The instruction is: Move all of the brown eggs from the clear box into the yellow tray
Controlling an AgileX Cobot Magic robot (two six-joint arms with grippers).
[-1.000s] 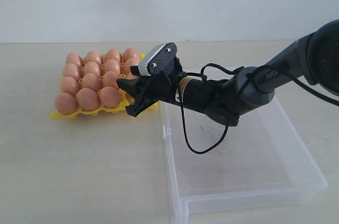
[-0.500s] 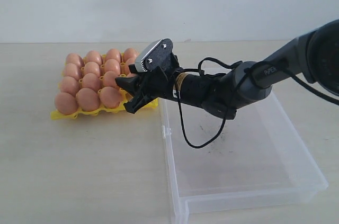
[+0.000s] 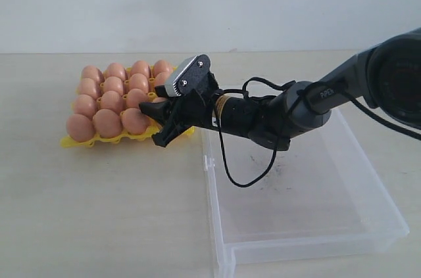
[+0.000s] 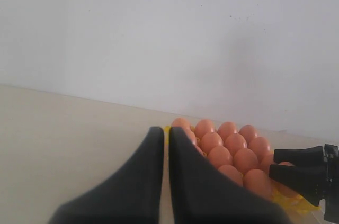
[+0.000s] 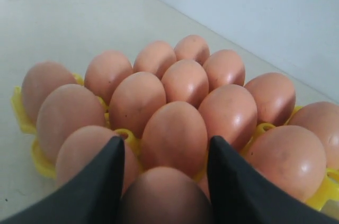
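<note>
Several brown eggs [image 3: 108, 122] fill the yellow tray [image 3: 72, 140] at the left of the table. My right gripper [image 3: 154, 124] reaches across to the tray's near right corner, low over it. In the right wrist view the right gripper [image 5: 166, 142] is shut on a brown egg [image 5: 165, 197], which sits between both fingers just above the packed eggs [image 5: 175, 134]. The clear box [image 3: 309, 206] lies on the right under the arm with no eggs showing in it. My left gripper [image 4: 165, 131] is shut with nothing in it, off to the tray's side.
A black cable [image 3: 227, 166] loops down from the right arm over the box's left wall. The left wrist view shows the tray [image 4: 294, 203], its eggs [image 4: 233, 152] and the right gripper's black fingers [image 4: 299, 166] at the near right corner. A white wall stands behind the table.
My right gripper has moved a little left and down toward the tray's near right corner, carrying the egg. The tray has shifted slightly left.
</note>
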